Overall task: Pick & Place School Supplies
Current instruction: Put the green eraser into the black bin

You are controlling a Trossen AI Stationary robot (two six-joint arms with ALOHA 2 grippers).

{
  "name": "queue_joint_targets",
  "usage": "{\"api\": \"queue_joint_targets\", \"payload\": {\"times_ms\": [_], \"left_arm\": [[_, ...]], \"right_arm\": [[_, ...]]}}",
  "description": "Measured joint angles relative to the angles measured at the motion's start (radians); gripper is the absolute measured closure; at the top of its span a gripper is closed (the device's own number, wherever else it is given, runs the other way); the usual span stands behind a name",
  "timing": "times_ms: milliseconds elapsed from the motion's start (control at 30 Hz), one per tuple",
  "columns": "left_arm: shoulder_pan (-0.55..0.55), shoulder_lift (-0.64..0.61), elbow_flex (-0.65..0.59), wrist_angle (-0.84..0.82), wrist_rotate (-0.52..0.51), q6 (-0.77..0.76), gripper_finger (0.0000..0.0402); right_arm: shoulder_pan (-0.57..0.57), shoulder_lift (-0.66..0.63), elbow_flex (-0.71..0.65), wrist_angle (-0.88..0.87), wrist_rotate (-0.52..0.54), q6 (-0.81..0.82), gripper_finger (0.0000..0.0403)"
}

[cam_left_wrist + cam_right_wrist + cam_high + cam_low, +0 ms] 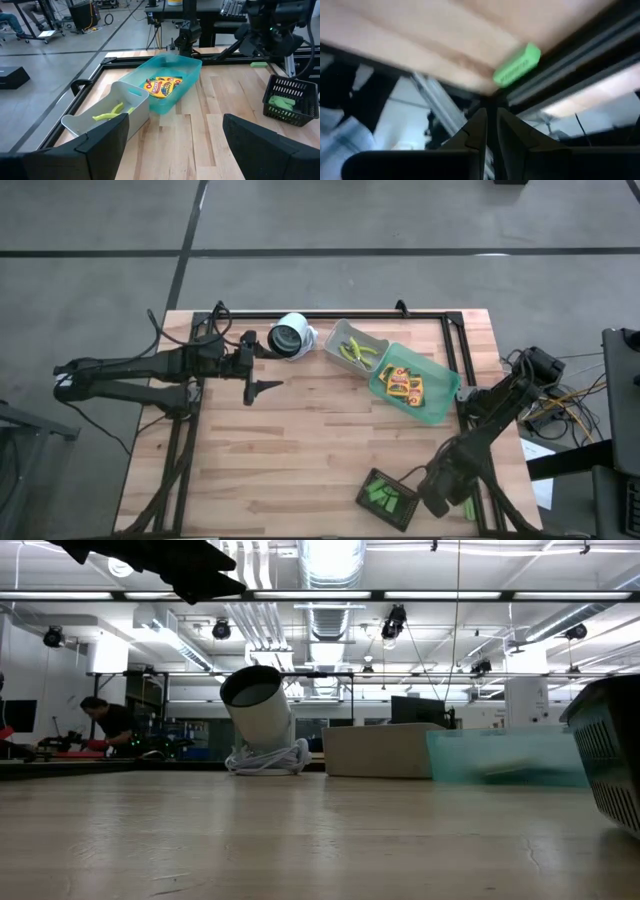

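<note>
No word, brand, number or sign can be read anywhere. The yellow packs (163, 86) in the teal bin (187, 70), centre of the left wrist view, carry red-green print, but its lettering is too small to make out.

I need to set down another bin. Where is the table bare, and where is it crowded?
Bare: the wooden table in the centre, between the open left gripper and the dark mesh tray. Crowded: the far edge, with white camera, grey bin, teal bin.
</note>
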Motion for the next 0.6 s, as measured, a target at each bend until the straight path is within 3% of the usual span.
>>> {"api": "queue_joint_targets", "payload": {"times_ms": [167, 600], "left_arm": [[0.000, 0.000, 0.000, 0.000, 0.000, 0.000, 0.0074], [0.000, 0.000, 0.000, 0.000, 0.000, 0.000, 0.0073]], "right_arm": [[-0.022, -0.015, -0.038, 0.047, 0.156, -0.027, 0.0360], [-0.057, -0.180, -0.231, 0.276, 0.160, 0.030, 0.0360]]}}
